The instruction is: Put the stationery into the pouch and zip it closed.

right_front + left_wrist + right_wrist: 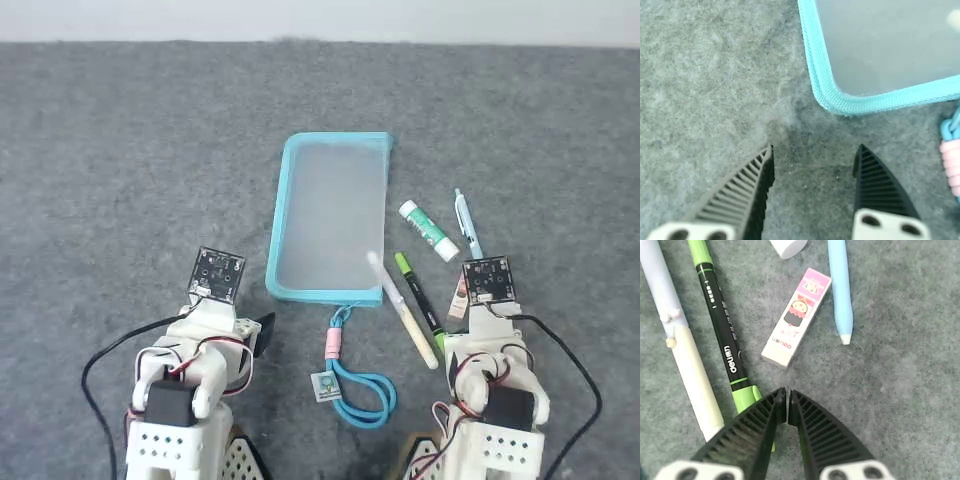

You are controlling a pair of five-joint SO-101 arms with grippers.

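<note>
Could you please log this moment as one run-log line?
left gripper open, empty, by pouch corner | right gripper shut, empty, by green marker and eraser | both lie outside pouch

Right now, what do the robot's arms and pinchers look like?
Both arms are white plastic with black motor blocks. The left arm and right arm each carry a small black square board and trail a thin black cable. The left gripper and right gripper have black, pointed fingers with ridged inner faces, on white bases with round holes.
</note>
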